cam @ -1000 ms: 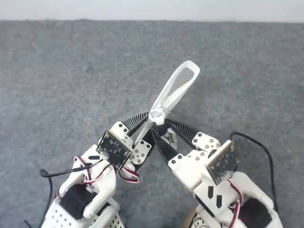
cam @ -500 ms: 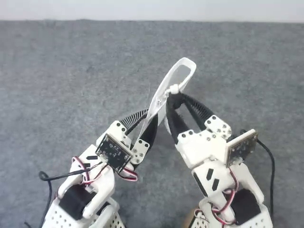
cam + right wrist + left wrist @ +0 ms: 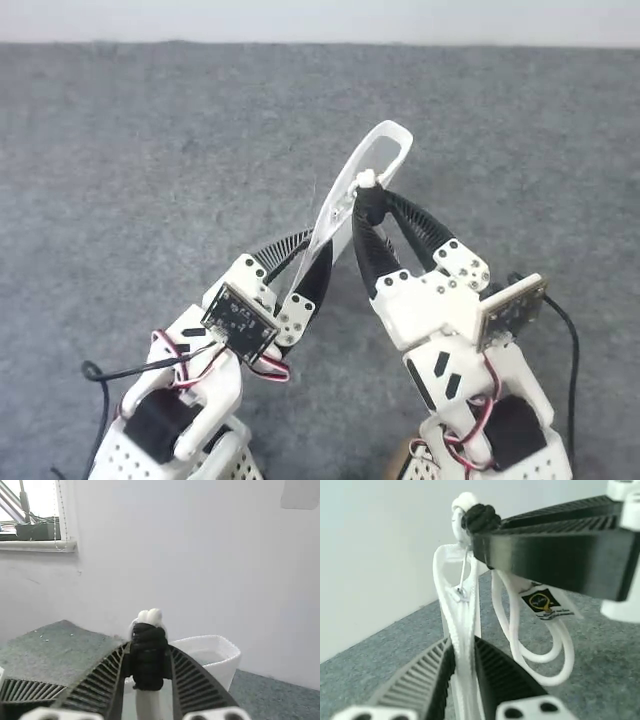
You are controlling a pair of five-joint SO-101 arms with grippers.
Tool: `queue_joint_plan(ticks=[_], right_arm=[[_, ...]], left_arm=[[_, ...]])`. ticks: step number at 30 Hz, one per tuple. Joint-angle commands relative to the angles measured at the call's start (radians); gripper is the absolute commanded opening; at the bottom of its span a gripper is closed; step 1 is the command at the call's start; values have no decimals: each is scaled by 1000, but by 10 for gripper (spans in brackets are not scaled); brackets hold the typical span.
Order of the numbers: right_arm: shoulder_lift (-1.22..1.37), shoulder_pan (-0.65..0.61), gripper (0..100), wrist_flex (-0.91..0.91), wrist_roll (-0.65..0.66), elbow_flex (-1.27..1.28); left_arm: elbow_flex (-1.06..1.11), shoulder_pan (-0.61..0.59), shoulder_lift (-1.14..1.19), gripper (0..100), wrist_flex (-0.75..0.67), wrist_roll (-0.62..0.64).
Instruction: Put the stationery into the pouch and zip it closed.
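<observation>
Your left tool (image 3: pixel 321 245) is gripping the white pouch (image 3: pixel 343 203) low down; your right tool (image 3: pixel 368 202) is pinching its zipper pull (image 3: pixel 366 180) higher up.

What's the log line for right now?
left gripper: shut on pouch | right gripper: shut on zip pull | pouch: held up

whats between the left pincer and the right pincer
The pouch: left pincer grips it low, right pincer holds its zip pull, in the high view.

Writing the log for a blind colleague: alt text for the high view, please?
A translucent white zip pouch is held up over grey carpet. The left hand clamps its near edge; the right hand pinches the small white zipper pull near its far end.
</observation>
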Motion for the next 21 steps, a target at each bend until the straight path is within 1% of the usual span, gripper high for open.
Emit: queue_joint_plan(ticks=[1, 7, 18, 21], right_arm=[[70, 56, 6, -91, -12, -31], [298, 160, 6, -193, -15, -106], [421, 171, 6, -295, -8, -141], [484, 211, 6, -297, -14, -192]], left_arm=[[-2, -14, -14, 9, 18, -6], [-1, -15, -14, 8, 18, -3], [16, -15, -20, 8, 14, -3], [18, -15, -20, 8, 14, -3]])
